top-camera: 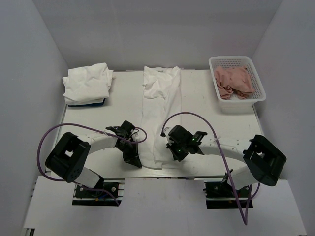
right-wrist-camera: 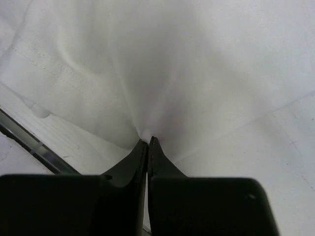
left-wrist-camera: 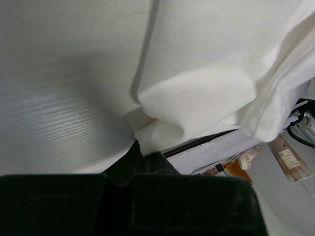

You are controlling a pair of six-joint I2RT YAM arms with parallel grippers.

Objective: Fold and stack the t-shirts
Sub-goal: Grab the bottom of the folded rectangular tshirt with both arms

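Note:
A white t-shirt (top-camera: 161,110) lies folded into a long strip down the middle of the table, from the back edge to the front edge. My left gripper (top-camera: 136,160) is shut on its near left corner (left-wrist-camera: 147,135) at the table's front edge. My right gripper (top-camera: 172,151) is shut on the near right edge of the same t-shirt (right-wrist-camera: 162,73), the cloth puckered at the fingertips (right-wrist-camera: 142,147). A stack of folded white t-shirts (top-camera: 88,82) sits at the back left on something blue. No print shows.
A white plastic basket (top-camera: 259,87) with pink cloth (top-camera: 233,81) stands at the back right. The table's front edge (left-wrist-camera: 206,142) runs just under the shirt's near end. White walls enclose the table on three sides.

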